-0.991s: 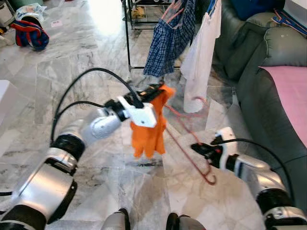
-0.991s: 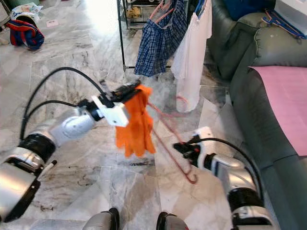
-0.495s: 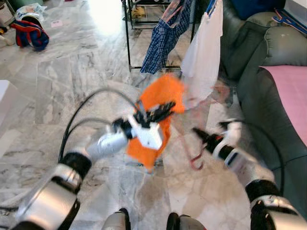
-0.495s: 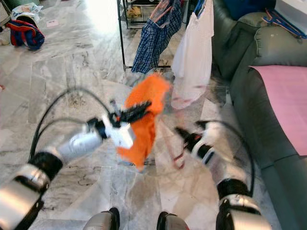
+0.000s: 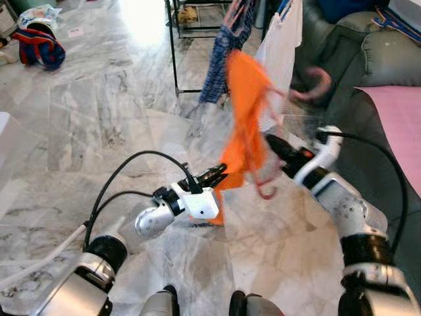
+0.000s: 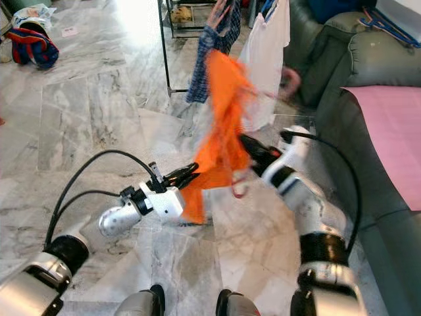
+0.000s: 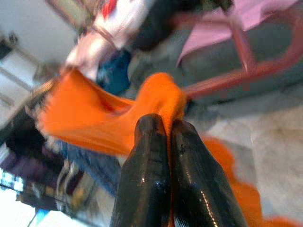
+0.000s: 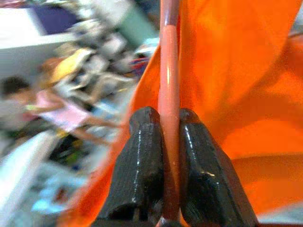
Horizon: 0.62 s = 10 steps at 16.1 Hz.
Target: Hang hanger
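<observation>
An orange garment [image 5: 245,112] hangs on a red hanger, stretched tall in the air in front of me. The hanger's hook [image 5: 314,80] is blurred near the sofa, and its lower bend [image 5: 266,191] shows below the cloth. My right gripper [image 5: 275,143] is shut on the hanger's red bar [image 8: 169,71], just right of the garment. Lower down, my left gripper [image 5: 219,174] is shut on the garment's bottom edge, and orange cloth [image 7: 161,97] is pinched between its fingers [image 7: 149,156].
A black clothes rack [image 5: 172,46] stands ahead with a blue checked shirt [image 5: 218,52] and a white garment [image 5: 284,36] on it. At the right is a grey sofa [image 5: 375,56] with a pink cloth [image 5: 402,122]. A red-blue bag [image 5: 39,45] lies far left on the marble floor.
My right gripper has swung the hanger up and forward toward the rack, pulling the orange garment tall. My left arm has dropped lower, still pinching the cloth.
</observation>
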{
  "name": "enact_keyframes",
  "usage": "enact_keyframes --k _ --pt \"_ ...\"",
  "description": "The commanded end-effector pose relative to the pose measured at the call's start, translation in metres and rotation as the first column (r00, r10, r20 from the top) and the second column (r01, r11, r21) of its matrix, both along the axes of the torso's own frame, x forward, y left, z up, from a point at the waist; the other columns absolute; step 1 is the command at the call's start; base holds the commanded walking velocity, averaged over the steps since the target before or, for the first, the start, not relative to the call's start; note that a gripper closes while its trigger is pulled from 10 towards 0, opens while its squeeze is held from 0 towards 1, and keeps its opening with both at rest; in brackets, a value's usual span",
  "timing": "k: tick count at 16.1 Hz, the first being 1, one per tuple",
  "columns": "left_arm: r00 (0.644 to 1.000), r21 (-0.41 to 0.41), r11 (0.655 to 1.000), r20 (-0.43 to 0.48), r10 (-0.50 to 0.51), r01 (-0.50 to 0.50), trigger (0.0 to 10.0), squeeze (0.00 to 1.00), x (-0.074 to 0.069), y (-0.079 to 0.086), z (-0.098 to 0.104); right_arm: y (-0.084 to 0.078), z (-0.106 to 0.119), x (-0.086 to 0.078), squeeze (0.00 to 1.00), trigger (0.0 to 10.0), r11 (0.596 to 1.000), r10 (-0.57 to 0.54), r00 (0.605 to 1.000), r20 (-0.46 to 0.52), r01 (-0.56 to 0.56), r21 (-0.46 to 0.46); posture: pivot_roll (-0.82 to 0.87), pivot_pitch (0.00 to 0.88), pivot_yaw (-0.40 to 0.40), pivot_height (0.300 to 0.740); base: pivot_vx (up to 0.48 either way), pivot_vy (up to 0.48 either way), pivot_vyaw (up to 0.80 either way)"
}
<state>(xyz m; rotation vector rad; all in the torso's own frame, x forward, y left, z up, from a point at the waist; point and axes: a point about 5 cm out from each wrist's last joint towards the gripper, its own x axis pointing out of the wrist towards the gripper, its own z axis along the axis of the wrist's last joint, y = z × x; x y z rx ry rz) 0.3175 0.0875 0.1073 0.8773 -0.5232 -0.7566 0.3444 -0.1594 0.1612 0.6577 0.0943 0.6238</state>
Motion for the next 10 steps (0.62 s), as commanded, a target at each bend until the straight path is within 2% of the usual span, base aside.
enact_keyframes --k 1,2,5,8,10 --pt "0.999 -0.010 0.999 -0.034 0.041 -0.041 10.0 0.00 0.000 0.004 -0.007 0.009 0.016 -0.004 0.00 10.0 0.997 0.066 0.996 0.061 -0.067 0.026 0.02 0.235 -0.013 0.740 0.000 0.000 0.00" --pt "0.995 -0.013 0.997 -0.057 0.077 -0.078 10.0 0.00 0.000 0.002 -0.013 0.021 0.029 -0.010 0.00 10.0 0.992 0.120 0.989 0.082 -0.123 0.027 0.01 0.235 -0.018 0.740 0.000 0.000 0.00" --pt "0.994 -0.019 0.996 -0.054 0.091 -0.093 10.0 0.00 0.000 -0.003 -0.013 0.024 0.028 -0.014 0.00 10.0 0.990 0.128 0.988 0.082 -0.123 -0.066 0.01 0.234 -0.022 0.740 0.000 0.000 0.00" --pt "0.994 -0.039 0.993 -0.025 0.111 -0.112 10.0 0.00 -0.001 0.000 -0.011 0.011 0.019 -0.004 0.00 10.0 0.978 -0.022 0.997 0.071 0.036 -0.207 0.01 0.233 -0.022 0.740 0.000 0.000 0.00" --pt "0.993 -0.034 0.993 -0.034 0.109 -0.110 10.0 0.00 -0.008 0.001 -0.018 0.004 0.014 0.004 0.00 10.0 0.921 -0.099 0.989 0.111 0.134 -0.366 0.01 0.232 -0.021 0.740 0.000 0.000 0.00"
